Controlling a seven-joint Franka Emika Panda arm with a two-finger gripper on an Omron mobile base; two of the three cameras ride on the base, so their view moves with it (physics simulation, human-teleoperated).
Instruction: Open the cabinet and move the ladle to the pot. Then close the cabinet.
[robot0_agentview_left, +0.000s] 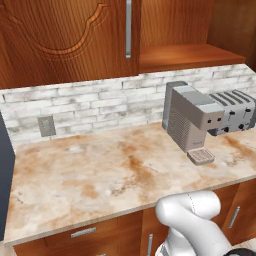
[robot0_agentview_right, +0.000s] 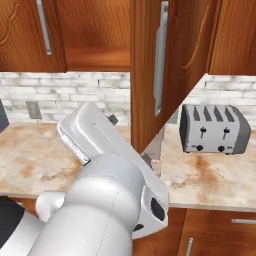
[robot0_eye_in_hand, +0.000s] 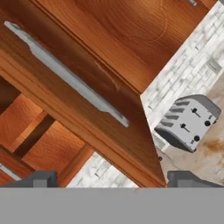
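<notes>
The reddish-brown wooden wall cabinet (robot0_agentview_right: 150, 75) with long silver bar handles has one door swung out over the beige marbled table (robot0_agentview_left: 100, 175), above a grey four-slot toaster (robot0_agentview_right: 214, 129) and a grey coffee machine (robot0_agentview_left: 190, 117). The tool (robot0_eye_in_hand: 113, 178) stands wide and empty, just beside the open door's lower edge.

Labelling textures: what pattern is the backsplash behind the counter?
Whitish-grey brick pattern on the backsplash, clearest in the left base view.
</notes>
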